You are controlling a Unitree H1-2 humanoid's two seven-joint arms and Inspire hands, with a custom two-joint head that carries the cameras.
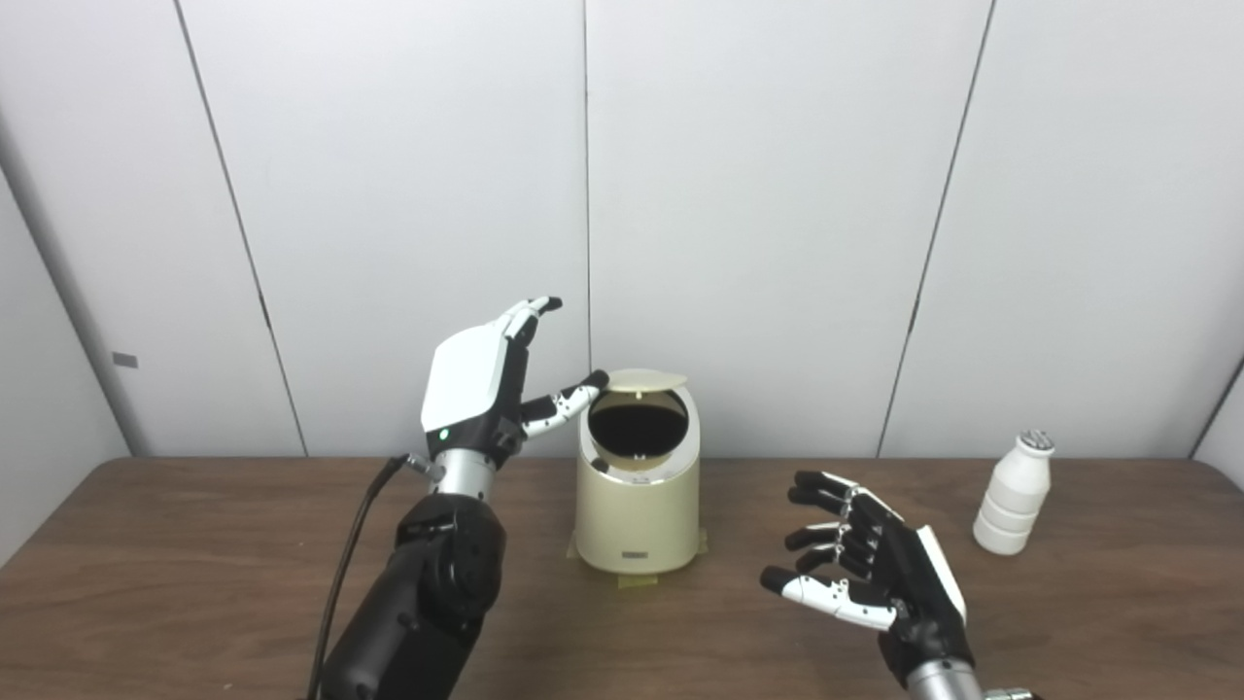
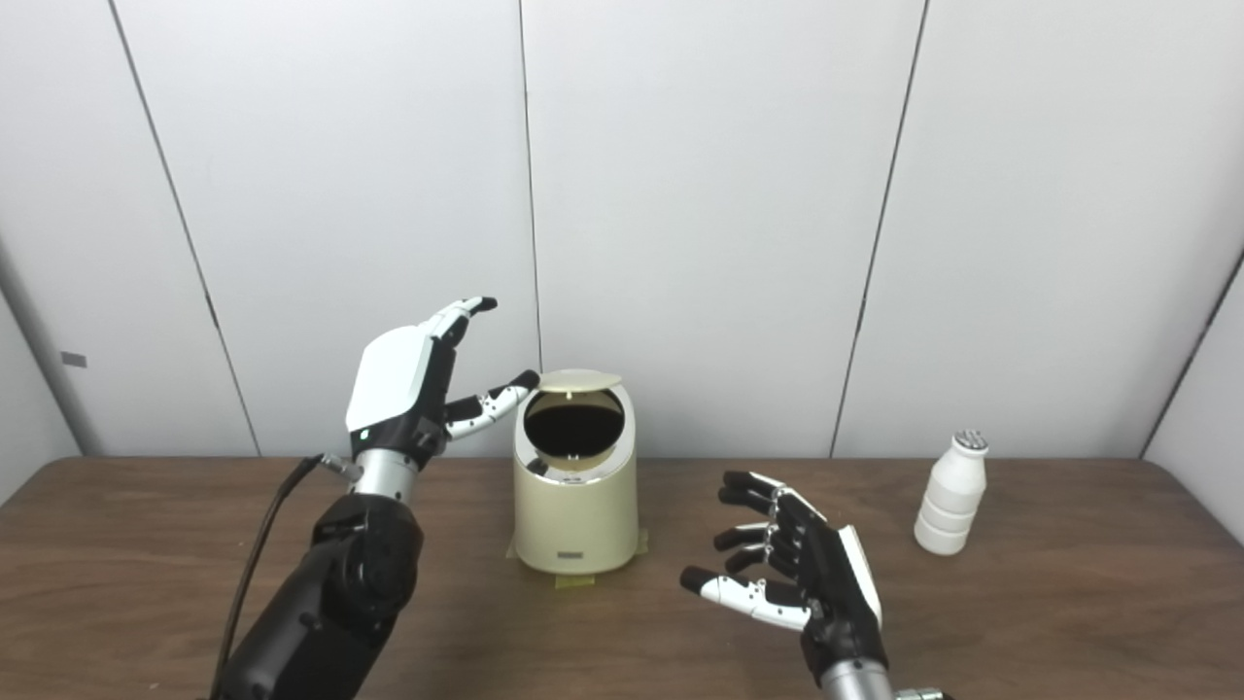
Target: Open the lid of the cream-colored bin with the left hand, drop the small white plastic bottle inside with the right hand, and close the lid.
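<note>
On the table (image 1: 194,544), ribbed white bottle (image 1: 1013,496), upright; both hands' fingers (image 1: 826,506) spread, empty.

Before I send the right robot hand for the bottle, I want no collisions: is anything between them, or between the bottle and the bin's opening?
Nothing visible. Bare table lies between the open right robot hand and the bottle. The bin has its lid raised by the left robot hand, leaving the opening clear.

Black arms, white-backed hand (image 1: 481,384), silver wrists, cable.
</note>
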